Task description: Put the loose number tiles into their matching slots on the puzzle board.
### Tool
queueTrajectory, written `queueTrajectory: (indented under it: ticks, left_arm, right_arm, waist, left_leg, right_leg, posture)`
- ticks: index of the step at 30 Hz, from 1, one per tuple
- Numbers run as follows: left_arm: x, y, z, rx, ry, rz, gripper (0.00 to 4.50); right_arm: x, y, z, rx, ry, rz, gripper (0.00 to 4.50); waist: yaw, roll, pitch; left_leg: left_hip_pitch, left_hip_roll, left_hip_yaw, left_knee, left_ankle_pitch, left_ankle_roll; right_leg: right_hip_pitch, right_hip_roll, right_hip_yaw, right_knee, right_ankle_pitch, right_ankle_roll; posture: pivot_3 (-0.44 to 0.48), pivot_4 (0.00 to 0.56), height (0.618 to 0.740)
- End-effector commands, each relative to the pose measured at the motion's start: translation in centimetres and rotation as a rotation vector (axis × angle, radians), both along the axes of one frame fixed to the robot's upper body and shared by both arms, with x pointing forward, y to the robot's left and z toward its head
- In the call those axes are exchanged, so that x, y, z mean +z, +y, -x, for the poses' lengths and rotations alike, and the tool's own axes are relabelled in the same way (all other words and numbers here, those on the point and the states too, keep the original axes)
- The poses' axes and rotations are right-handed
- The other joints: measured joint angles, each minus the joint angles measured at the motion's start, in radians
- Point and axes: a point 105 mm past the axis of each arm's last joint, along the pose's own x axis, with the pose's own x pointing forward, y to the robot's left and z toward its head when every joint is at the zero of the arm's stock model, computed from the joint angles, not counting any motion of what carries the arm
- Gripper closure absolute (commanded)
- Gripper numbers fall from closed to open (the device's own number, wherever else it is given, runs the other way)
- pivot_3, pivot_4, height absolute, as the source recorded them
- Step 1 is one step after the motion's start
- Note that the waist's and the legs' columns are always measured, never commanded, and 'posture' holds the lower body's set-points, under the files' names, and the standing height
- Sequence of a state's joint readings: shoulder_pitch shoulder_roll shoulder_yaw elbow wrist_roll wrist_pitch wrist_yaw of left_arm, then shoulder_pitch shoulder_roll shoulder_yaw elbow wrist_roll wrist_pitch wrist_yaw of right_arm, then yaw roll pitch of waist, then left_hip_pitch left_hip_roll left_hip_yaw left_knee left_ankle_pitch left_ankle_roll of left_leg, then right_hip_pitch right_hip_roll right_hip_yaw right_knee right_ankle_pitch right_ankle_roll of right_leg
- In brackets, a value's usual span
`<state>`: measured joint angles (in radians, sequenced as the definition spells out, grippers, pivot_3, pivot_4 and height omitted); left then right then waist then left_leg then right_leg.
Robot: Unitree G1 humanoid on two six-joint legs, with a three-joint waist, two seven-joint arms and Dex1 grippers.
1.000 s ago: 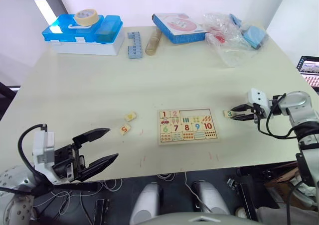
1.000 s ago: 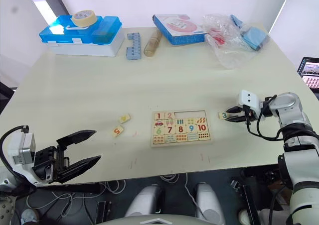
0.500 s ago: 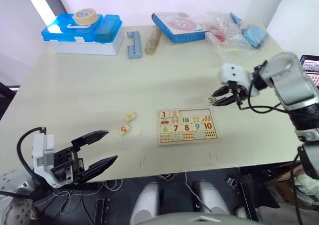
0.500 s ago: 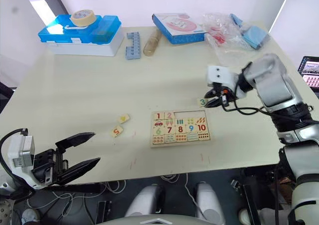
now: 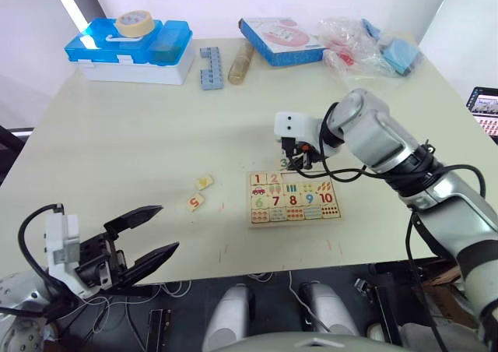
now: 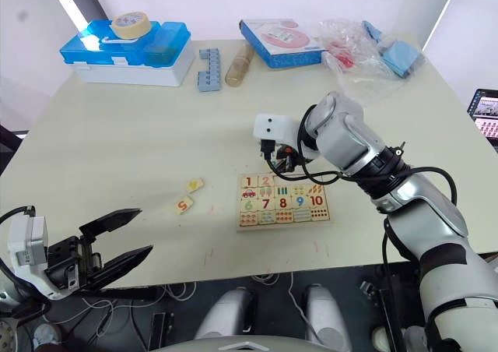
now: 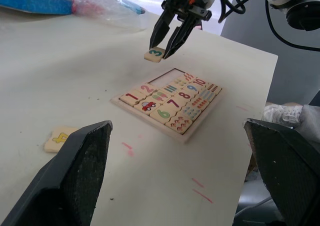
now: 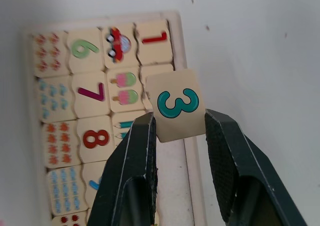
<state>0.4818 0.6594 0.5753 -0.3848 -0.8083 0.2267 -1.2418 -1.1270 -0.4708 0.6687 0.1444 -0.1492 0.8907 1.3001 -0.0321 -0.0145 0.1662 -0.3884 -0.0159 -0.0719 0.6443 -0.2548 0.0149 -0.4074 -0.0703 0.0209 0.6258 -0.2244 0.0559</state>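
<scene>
Tile 3 (image 8: 177, 111) sits pinched by two opposite edges in the right pincer (image 7: 171, 42), numeral facing up, so it can drop flat into its slot. It hangs clear of the surface (image 5: 140, 134), just above the far edge of the board (image 5: 292, 197), beside the seated 1 and 2 and over the bare run of the top row, where the 3 slot looks to be. Half a second ago this pincer and tile were off the board's far right corner; a second ago they were low at the surface well to its right, so the arm has swept in and lifted. Tile 5 (image 5: 194, 202) and the yellow tile (image 5: 204, 182) lie beyond the left pincer (image 5: 156, 235), which hovers wide and empty, unchanged.
</scene>
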Motion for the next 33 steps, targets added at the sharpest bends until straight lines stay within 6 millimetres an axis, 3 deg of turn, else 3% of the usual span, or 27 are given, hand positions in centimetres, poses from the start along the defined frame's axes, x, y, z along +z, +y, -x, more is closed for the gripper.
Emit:
queueTrajectory:
  ticks: [1, 10, 33]
  left_arm:
    - [0.9, -0.4, 0.3, -0.013, -0.052, -0.020, 0.00]
    - [0.6, -0.4, 0.2, -0.014, -0.047, -0.018, 0.00]
    - [0.4, -0.6, 0.2, -0.012, -0.043, -0.018, 0.00]
  right_arm:
    - [-0.5, 0.0, 0.0, 0.002, -0.011, 0.028, 3.65]
    - [-2.6, -0.7, -0.1, -0.037, 0.027, 0.062, 3.65]
    - [-2.8, -0.3, -0.2, -0.043, 0.031, 0.046, 3.65]
  waist:
    - [-0.002, 0.000, 0.000]
    - [-0.007, 0.000, 0.000]
    - [-0.008, 0.000, 0.000]
  left_leg:
    - [-0.001, 0.000, 0.000, 0.000, 0.000, 0.000]
    - [-0.001, 0.000, 0.000, -0.001, 0.000, 0.000]
    - [0.000, 0.000, 0.000, -0.001, 0.000, 0.000]
  right_leg:
    - [-0.001, 0.000, 0.000, 0.000, 0.000, 0.000]
    - [-0.001, 0.001, 0.000, 0.000, 0.002, 0.003]
    - [-0.001, 0.001, 0.000, 0.000, 0.002, 0.004]
  posture:
    - [0.000, 0.150, 0.740]
    - [0.000, 0.150, 0.740]
    - [0.000, 0.150, 0.740]
